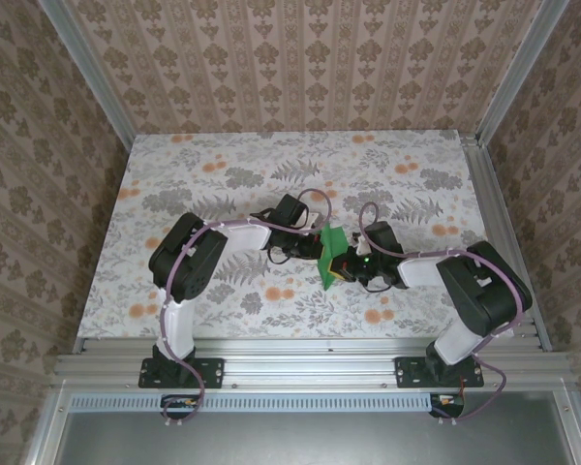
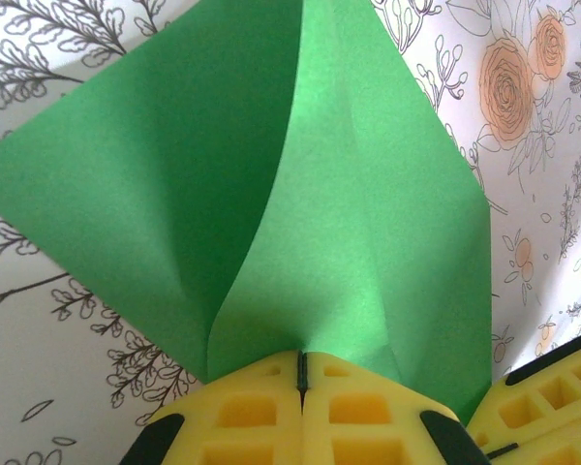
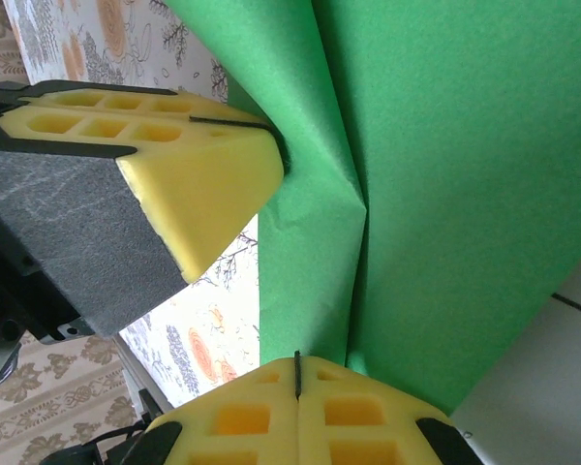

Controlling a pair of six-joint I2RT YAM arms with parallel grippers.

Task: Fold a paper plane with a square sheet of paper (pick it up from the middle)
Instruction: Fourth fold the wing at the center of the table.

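The left jaws are clamped on 1 edge of the creased, thin bright-green paper sheet (image 2: pixel 368 223); the right jaws are pinched on another edge. The sheet is held upright between the 2 arms, over the floral-printed worktop (image 1: pixel 223 165).

Damask-papered walls (image 1: pixel 300 58) around a floral-print tabletop (image 1: pixel 223 165), aluminium frame rails (image 1: pixel 310 366)

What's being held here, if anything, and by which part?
The green paper sheet. Left gripper and right gripper, jaws shut, each pinch it at a bent fold, close together.
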